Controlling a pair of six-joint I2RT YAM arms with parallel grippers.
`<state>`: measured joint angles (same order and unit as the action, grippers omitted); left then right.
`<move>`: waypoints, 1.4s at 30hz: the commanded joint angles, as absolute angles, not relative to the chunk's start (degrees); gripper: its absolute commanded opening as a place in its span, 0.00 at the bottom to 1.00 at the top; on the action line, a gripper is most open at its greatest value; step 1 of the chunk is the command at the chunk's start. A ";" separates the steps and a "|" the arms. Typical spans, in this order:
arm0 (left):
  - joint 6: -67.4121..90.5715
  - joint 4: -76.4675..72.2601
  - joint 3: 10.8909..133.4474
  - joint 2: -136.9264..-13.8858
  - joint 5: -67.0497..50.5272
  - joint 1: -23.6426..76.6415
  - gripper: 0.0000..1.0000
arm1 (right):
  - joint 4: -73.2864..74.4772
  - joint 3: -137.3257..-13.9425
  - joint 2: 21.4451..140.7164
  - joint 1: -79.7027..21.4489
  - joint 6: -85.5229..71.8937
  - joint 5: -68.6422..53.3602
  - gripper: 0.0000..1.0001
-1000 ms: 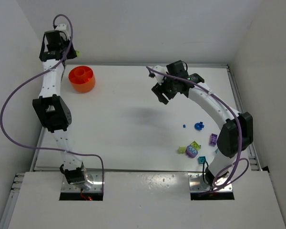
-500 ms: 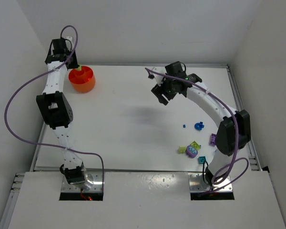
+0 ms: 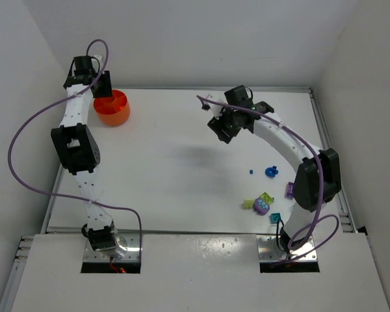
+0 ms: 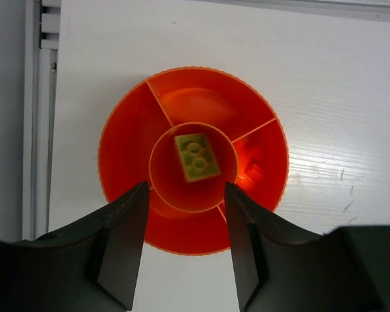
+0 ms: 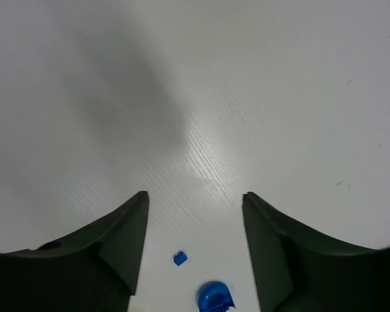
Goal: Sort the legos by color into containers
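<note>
Green brick (image 4: 196, 156) in centre cup of bowl (image 4: 103, 156). Left gripper (image 4: 185, 188) above bowl, right gripper (image 5: 195, 195) far off: both parted, empty. Loose bricks (image 3: 262, 207) unsorted, well apart from bowl.

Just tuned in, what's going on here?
The left end effector hangs open over the orange bowl, and a lime green brick lies in the bowl's centre compartment. The right end effector is open and empty above the table, over two blue pieces; other bricks lie loose near the right arm's base.
</note>
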<state>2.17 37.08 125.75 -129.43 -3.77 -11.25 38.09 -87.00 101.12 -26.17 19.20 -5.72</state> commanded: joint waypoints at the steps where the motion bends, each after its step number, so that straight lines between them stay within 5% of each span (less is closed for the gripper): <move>1: 2.63 34.81 128.41 -127.27 -8.93 -11.60 0.55 | 38.93 -84.12 99.33 -25.14 23.19 -5.44 0.56; 6: 3.86 23.84 120.69 -116.74 -21.42 -11.60 0.63 | 46.99 -74.74 92.05 -23.38 32.14 -11.94 0.45; 8: 3.26 21.62 119.88 -112.96 -24.94 -9.85 0.83 | 48.86 -70.42 88.61 -23.38 39.00 -12.56 0.46; 12: 1.41 21.62 117.78 -108.21 -29.79 -4.76 1.00 | 51.67 -58.83 80.87 -24.61 46.22 -12.30 0.56; 17: 1.41 21.62 108.84 -103.54 -31.72 0.87 1.00 | 55.20 -56.69 78.75 -25.66 46.23 -16.60 0.68; 20: 3.60 21.62 104.96 -103.01 -34.44 2.29 1.00 | 55.20 -55.64 78.75 -27.06 46.23 -19.42 0.92; 24: 4.75 21.62 102.93 -101.96 -34.45 3.52 1.00 | 55.81 -55.11 81.12 -28.29 47.81 -20.92 0.92; 42: 6.42 21.62 101.25 -102.48 -33.31 3.52 1.00 | 52.04 -48.52 88.86 -30.06 49.92 -17.40 0.56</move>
<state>5.67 23.46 101.06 -103.13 -32.80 3.77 53.80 -49.36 89.01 -29.78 48.53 -17.50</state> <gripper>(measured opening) 0.995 0.574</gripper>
